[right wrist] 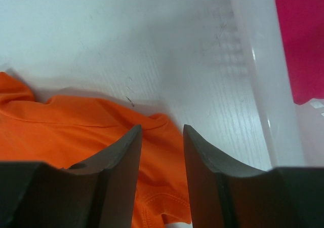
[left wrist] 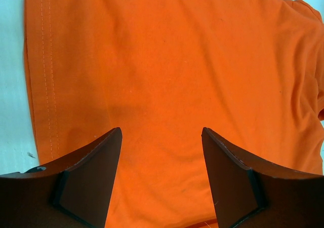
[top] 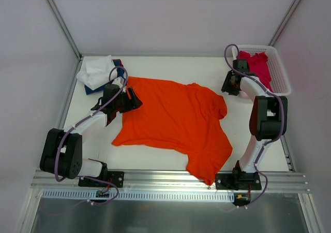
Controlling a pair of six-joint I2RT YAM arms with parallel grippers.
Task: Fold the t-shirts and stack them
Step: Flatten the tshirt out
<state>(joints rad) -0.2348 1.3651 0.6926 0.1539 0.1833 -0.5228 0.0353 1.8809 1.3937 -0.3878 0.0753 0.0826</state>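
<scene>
Two arms bent, left arm (top: pixel 90 120) over t-shirt (top: pixel 176 121)

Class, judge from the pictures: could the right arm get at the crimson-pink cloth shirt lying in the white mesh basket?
Probably yes. The right fingers hover beside the white plastic mesh basket, whose top is open, and the crimson-pink cloth shirt lies uncovered inside.

A spread t-shirt (top: pixel 176 121) lies flat on the middle of the bench (top: pixel 170 67). Behind its left corner sits a pile of t-shirts (top: pixel 98 73); at the far right a basket (top: pixel 282 80) holds another t-shirt (top: pixel 257 64).
</scene>
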